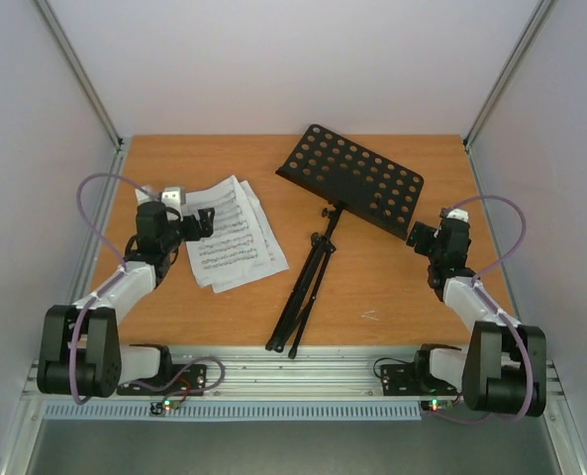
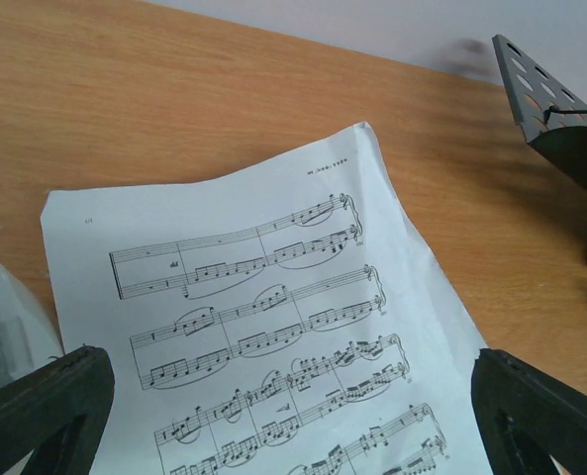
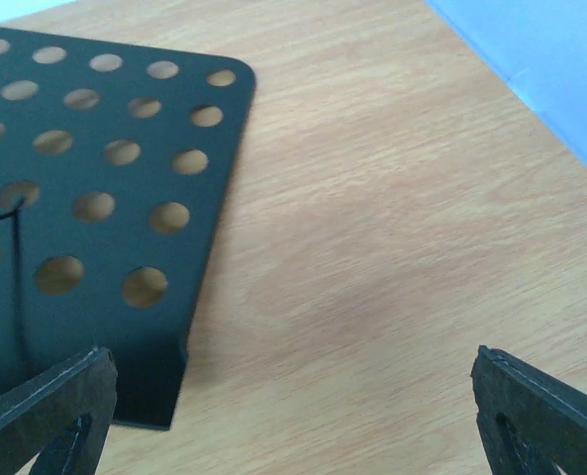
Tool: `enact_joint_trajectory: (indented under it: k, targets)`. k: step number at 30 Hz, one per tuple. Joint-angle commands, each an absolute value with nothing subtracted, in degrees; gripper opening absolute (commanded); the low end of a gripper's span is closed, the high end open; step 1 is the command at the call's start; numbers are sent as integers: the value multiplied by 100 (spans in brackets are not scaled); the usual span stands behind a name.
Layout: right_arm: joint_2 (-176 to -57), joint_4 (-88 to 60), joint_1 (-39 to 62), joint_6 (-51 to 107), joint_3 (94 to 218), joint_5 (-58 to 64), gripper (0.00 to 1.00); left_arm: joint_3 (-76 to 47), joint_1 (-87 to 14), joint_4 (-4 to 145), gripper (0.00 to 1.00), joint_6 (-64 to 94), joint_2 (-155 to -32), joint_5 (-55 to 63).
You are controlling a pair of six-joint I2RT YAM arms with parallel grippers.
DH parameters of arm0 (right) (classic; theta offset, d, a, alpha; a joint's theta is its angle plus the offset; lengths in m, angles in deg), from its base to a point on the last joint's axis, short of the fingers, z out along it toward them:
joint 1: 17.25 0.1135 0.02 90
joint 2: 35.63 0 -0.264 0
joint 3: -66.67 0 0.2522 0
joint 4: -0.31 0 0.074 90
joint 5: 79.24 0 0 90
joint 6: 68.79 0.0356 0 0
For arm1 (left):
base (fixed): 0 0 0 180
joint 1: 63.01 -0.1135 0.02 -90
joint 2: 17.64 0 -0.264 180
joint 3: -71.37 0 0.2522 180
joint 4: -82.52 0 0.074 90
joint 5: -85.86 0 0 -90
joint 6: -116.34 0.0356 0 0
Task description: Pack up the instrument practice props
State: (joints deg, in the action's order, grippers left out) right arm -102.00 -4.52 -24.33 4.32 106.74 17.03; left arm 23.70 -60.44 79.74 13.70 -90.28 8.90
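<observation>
The black music stand lies flat on the wooden table, its perforated desk [image 1: 350,178] at the back and its folded tripod legs [image 1: 301,297] pointing to the front. White sheet-music pages [image 1: 232,236] lie fanned out left of it. My left gripper [image 1: 200,223] is open and empty, low over the pages' left edge; the pages [image 2: 273,327] fill the left wrist view between the fingertips [image 2: 46,396]. My right gripper [image 1: 419,237] is open and empty at the desk's near right corner [image 3: 85,228]. A small faint clear piece [image 1: 370,316], perhaps the plastic cover, lies near the front. The metronome is out of view.
White walls with metal corner posts close in the table [image 1: 422,287] on three sides. A metal rail [image 1: 303,371] with both arm bases runs along the front edge. A pale translucent shape [image 2: 1,332] sits at the left edge of the left wrist view; I cannot tell what it is.
</observation>
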Motion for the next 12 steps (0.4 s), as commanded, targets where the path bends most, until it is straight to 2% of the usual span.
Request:
enact_joint_trajectory:
  k: [1,12]
  targets:
    - [-10547,290,-2455,356,10825,2207,99,2698,-6075,9625,99,1884,-9136,770]
    - [-10696,219,-2455,501,10852,2143,98,3012,-6088,10010,99,2203,-9059,527]
